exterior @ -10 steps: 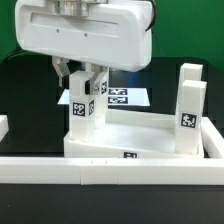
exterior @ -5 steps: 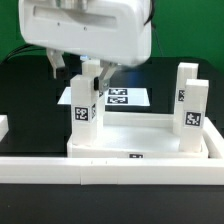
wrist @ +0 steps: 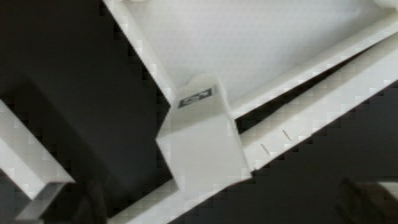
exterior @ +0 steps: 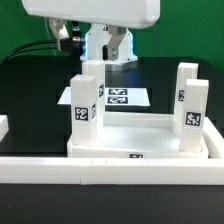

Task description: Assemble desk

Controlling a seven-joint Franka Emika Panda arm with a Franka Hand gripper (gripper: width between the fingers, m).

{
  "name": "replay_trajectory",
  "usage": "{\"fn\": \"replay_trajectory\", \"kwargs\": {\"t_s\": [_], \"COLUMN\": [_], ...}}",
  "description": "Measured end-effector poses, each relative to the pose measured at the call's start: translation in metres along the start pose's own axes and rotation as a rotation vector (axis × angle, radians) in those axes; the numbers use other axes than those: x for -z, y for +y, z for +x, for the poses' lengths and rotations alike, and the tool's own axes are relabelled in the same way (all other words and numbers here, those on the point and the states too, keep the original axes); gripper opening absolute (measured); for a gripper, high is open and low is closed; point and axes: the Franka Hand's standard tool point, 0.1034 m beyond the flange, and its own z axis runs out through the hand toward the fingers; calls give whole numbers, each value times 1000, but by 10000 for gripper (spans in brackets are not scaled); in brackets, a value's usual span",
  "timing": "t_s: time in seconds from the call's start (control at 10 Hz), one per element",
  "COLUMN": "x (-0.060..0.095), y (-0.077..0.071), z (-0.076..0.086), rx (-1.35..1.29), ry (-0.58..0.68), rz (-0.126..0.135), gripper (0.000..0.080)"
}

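- The desk top (exterior: pixel 140 135) is seen lying upside down on the black table (exterior: pixel 30 100), pressed against the low white border wall (exterior: pixel 110 172) at the front edge.
- Four legs are seen standing upright in its corner sockets: one leg (exterior: pixel 86 108) at the front corner on the exterior view's left, a second leg (exterior: pixel 190 115) at the front right, a third leg (exterior: pixel 189 82) at the back right, partly hidden behind the second, and a fourth leg at the back left, partly hidden behind the first.
- The front-left leg, clasped by the hand half a second ago, is now released; it is left standing alone, and it appears seated in its socket.
- The hand (exterior: pixel 106 48) has been lifted clear and is seen above that leg, its fingers parted and holding nothing.
- In the wrist view the freed leg (wrist: pixel 205 135) is seen from above, with the desk top's rim beside it.
- It is judged that no leg remains to be fitted.
- The marker board (exterior: pixel 125 97) lies flat on the table behind the desk; a green backdrop (exterior: pixel 190 30) closes the room.
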Motion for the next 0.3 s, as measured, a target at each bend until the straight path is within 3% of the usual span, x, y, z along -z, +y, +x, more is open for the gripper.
{"fn": "replay_trajectory", "kwargs": {"t_s": [0.3], "x": [0], "y": [0], "z": [0], "rx": [0], "ry": [0], "rz": [0], "gripper": [649]}}
